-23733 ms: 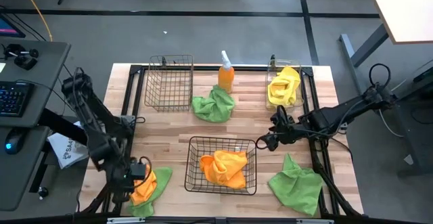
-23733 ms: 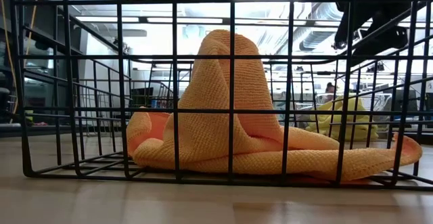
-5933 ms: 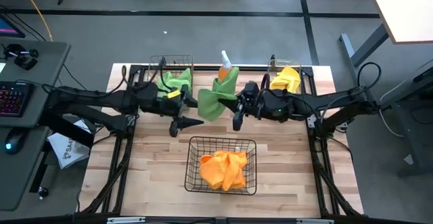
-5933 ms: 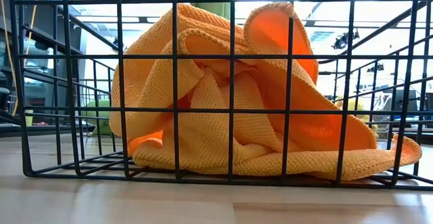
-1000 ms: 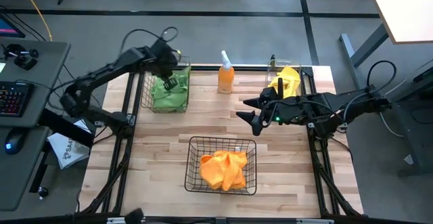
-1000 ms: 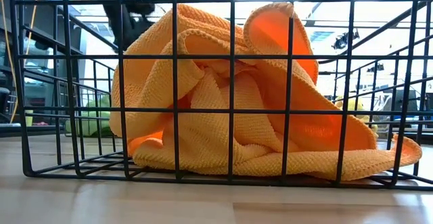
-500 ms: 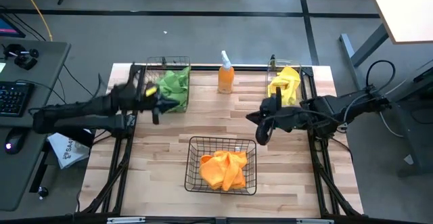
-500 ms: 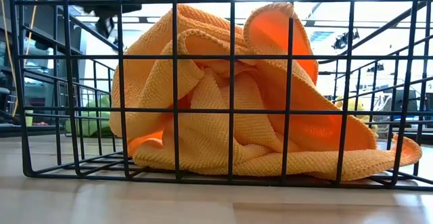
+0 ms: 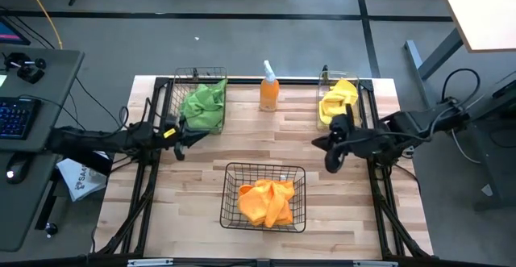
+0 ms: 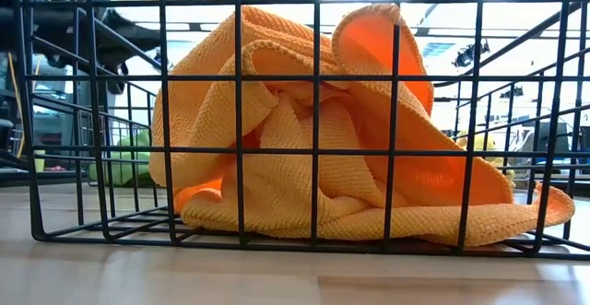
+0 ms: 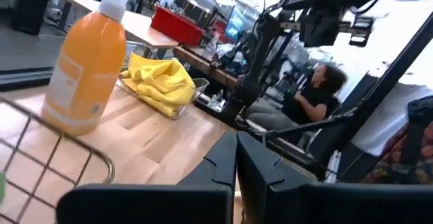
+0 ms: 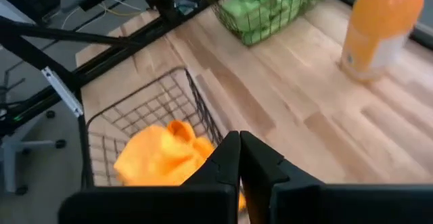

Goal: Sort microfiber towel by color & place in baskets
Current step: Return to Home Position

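Observation:
Green towels point(image 9: 201, 104) lie in the tall black wire basket point(image 9: 174, 106) at the far left. Orange towels point(image 9: 267, 201) lie heaped in the wide black wire basket point(image 9: 229, 194) at the near middle; they also show in the low view point(image 10: 313, 139). A yellow towel point(image 9: 337, 99) lies in the clear bin point(image 9: 324, 115) at the far right. My left gripper point(image 9: 181, 140) is shut and empty, just on the near side of the tall basket. My right gripper point(image 9: 330, 159) is shut and empty, on the near side of the clear bin.
An orange spray bottle point(image 9: 268, 88) stands at the far edge between the tall basket and the clear bin. Bare wooden table point(image 9: 258, 142) lies between the two grippers. Black frame rails point(image 9: 379, 186) run along the table's left and right sides. A person point(image 11: 314, 92) sits beyond the table.
My left gripper has come up from the table's near left and now sits beside the tall basket's near side. My right gripper has risen higher above the table. The green towels have gone into the tall basket.

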